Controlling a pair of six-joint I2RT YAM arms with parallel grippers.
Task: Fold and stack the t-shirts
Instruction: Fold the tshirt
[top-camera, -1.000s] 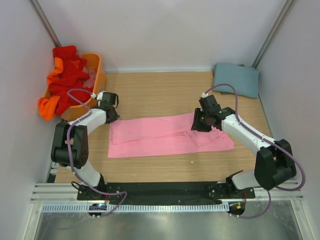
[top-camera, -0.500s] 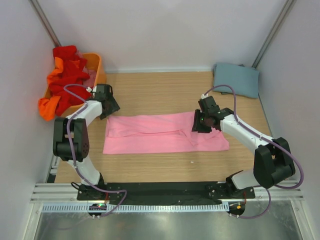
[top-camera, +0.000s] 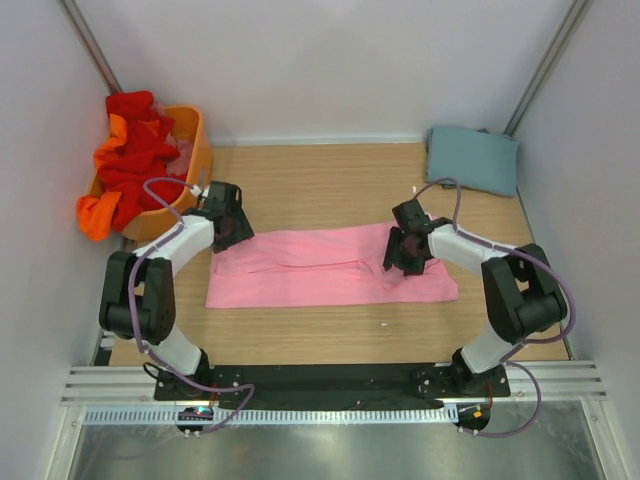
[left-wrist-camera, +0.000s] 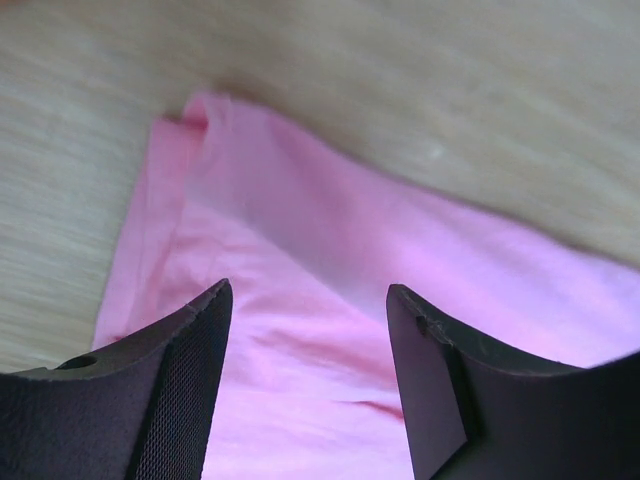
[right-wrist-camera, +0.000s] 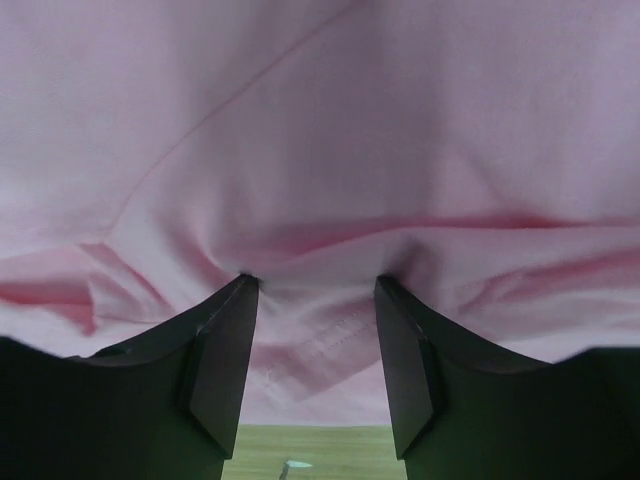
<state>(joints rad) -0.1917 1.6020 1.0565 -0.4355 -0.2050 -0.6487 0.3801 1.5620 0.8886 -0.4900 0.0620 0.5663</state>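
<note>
A light pink t-shirt (top-camera: 330, 268) lies flat as a long folded strip across the middle of the table. My left gripper (top-camera: 231, 232) hovers open over its far left corner, and the left wrist view shows pink cloth (left-wrist-camera: 330, 230) under the left gripper (left-wrist-camera: 308, 290) with nothing between the fingers. My right gripper (top-camera: 400, 256) rests on the shirt's right part. In the right wrist view the right gripper (right-wrist-camera: 315, 280) is open, its tips pressing into wrinkled pink cloth (right-wrist-camera: 320, 130). A grey-blue t-shirt (top-camera: 472, 160) lies folded at the back right.
An orange plastic basket (top-camera: 196, 135) stands at the back left, heaped with red t-shirts (top-camera: 135, 150), and an orange one (top-camera: 95, 215) hangs over its near side. White walls close in the left, back and right of the table.
The left gripper has opened, let go of the shirt's left end and shifted slightly right. The right gripper's jaws have widened on the cloth. The shirt now lies slightly further left.
</note>
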